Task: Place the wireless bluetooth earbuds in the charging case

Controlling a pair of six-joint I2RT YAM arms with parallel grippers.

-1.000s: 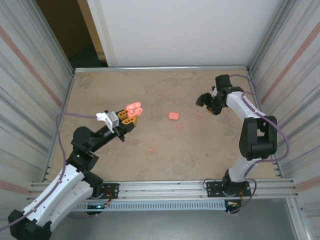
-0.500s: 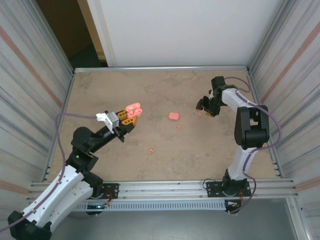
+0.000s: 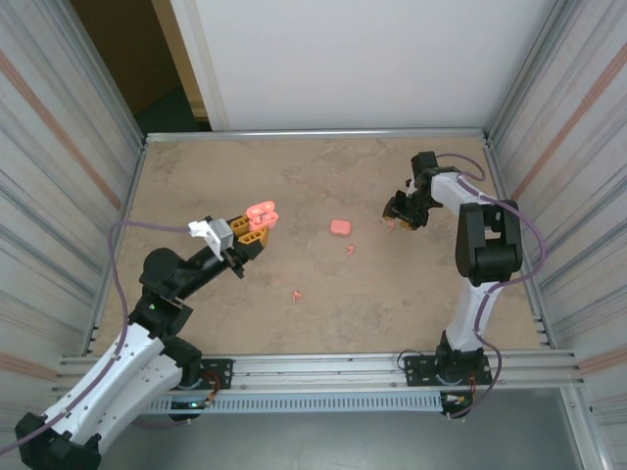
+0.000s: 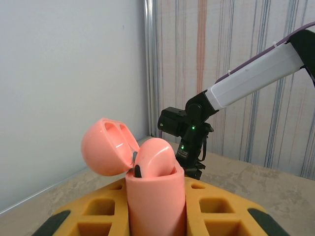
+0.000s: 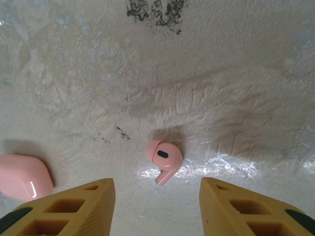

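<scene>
Near bench (image 3: 392, 313) lies open bar one stray earbud (image 3: 297, 293). My left fingers (image 4: 93, 216) clamp the lid-up charging case (image 4: 155, 196), raised. Farther right, my right fingers (image 5: 74, 201) stand apart either side of another earbud (image 5: 164, 160), a closed case (image 5: 22, 177) close by.

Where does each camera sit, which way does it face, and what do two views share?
Top camera: above and behind the arms, looking down on the table; both arms show.
Left wrist camera: on the left arm, looking across the table at the right arm; the left gripper clamps an open case.
Right wrist camera: on the right arm, looking straight down; the open right gripper hangs over an earbud, a closed case beside it.
Shared: top and left wrist both show the open case; top and right wrist, the closed case.
</scene>
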